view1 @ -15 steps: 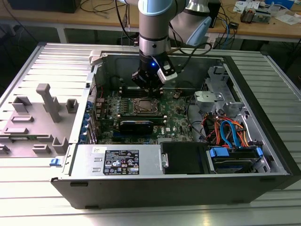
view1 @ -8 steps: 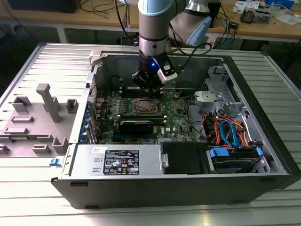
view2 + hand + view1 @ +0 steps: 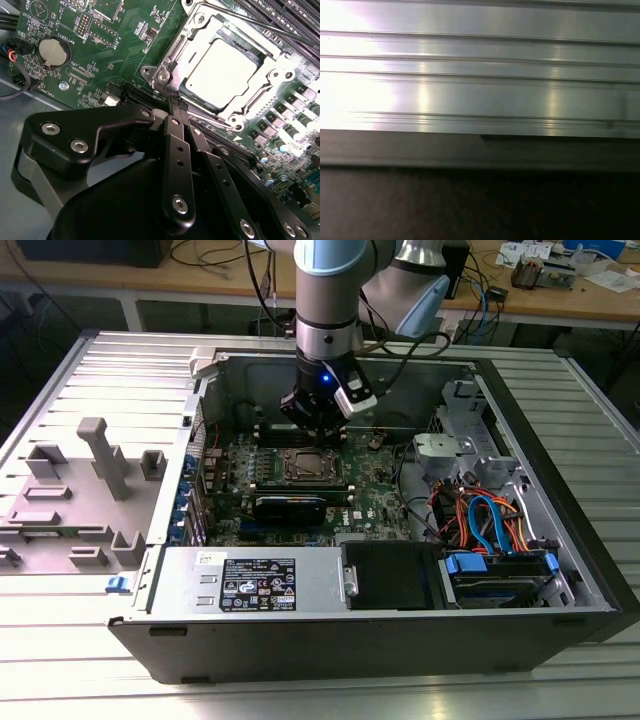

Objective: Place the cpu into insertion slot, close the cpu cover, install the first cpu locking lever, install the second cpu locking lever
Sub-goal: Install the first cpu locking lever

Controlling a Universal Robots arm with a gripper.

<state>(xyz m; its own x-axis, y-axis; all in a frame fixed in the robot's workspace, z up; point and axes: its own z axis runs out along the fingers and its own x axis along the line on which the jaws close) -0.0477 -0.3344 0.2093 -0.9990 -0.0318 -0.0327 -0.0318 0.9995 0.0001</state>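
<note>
Black gripper (image 3: 176, 107) w/ fingers pressed together, tips touching the near corner of the thin silvery metal cpu cover (image 3: 226, 47), which lies shut over the silvery-grey square cpu (image 3: 224, 74) seated in the insertion slot, green motherboard (image 3: 100, 60) beyond.

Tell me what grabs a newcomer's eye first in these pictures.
In the exterior view, the open computer case lies on a ribbed metal table, with the arm's tool lowered over the green motherboard. In the second wrist view, the bright silvery cpu sits in the insertion slot, framed by the cpu cover, just beyond the tool's black fingers.
</note>
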